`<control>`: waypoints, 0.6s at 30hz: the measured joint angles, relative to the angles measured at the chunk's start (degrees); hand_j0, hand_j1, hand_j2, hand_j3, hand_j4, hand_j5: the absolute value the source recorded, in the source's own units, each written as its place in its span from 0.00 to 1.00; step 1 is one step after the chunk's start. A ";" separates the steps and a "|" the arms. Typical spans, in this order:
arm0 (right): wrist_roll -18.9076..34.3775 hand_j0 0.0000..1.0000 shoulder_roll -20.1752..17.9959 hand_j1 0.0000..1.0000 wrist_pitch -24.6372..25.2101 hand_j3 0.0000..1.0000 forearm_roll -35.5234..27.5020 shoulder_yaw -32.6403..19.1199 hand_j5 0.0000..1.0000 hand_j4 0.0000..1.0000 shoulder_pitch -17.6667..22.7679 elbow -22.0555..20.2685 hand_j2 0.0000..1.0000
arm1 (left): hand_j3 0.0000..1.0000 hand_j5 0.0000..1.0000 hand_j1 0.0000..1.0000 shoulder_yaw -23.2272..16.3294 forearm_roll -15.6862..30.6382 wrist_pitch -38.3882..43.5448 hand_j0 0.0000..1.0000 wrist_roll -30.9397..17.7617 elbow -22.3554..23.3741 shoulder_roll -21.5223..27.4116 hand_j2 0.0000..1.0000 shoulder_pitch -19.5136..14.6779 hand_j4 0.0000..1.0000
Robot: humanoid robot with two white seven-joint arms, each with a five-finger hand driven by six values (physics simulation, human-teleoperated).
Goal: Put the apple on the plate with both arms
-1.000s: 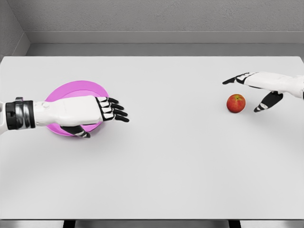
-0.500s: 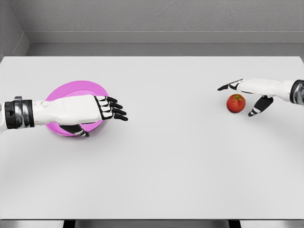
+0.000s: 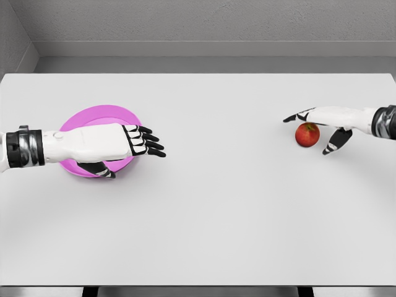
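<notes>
A red apple (image 3: 307, 134) sits on the white table at the right. My right hand (image 3: 317, 128) hovers open around it, fingers stretched past its far side and thumb down at its near right, without clear contact. A pink plate (image 3: 102, 117) lies at the left of the table. My left hand (image 3: 127, 148) covers the plate's near half, palm over it, fingers pointing right and thumb showing above the near rim, so the hand looks open over the plate.
The white table (image 3: 216, 204) spans the whole view, with a grey wall behind its far edge. Nothing else stands on it between plate and apple.
My right hand has dropped lower and slid left, settling closer around the apple. The left hand and plate have hardly moved.
</notes>
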 measured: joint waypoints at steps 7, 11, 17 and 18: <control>0.00 1.00 0.84 1.00 -0.05 1.00 0.12 -0.01 1.00 1.00 -0.44 1.72 1.00 | 1.00 1.00 1.00 0.00 0.00 0.00 1.00 -0.06 0.01 -0.07 1.00 0.00 1.00; 0.00 0.83 1.11 0.83 -0.09 0.83 0.10 -0.06 0.83 0.83 -0.44 2.11 0.83 | 1.00 1.00 1.00 0.00 0.00 0.00 1.00 -0.06 0.01 -0.07 1.00 0.00 1.00; 0.00 0.74 1.72 0.74 -0.10 0.74 0.05 -0.02 0.74 0.74 -0.44 2.23 0.74 | 1.00 1.00 1.00 0.00 0.00 0.00 1.00 -0.08 0.01 -0.08 1.00 0.00 1.00; 0.00 0.71 1.77 0.71 -0.10 0.71 0.05 -0.01 0.71 0.71 -0.53 2.24 0.71 | 1.00 1.00 1.00 0.00 0.00 0.00 1.00 -0.08 0.01 -0.08 1.00 0.00 1.00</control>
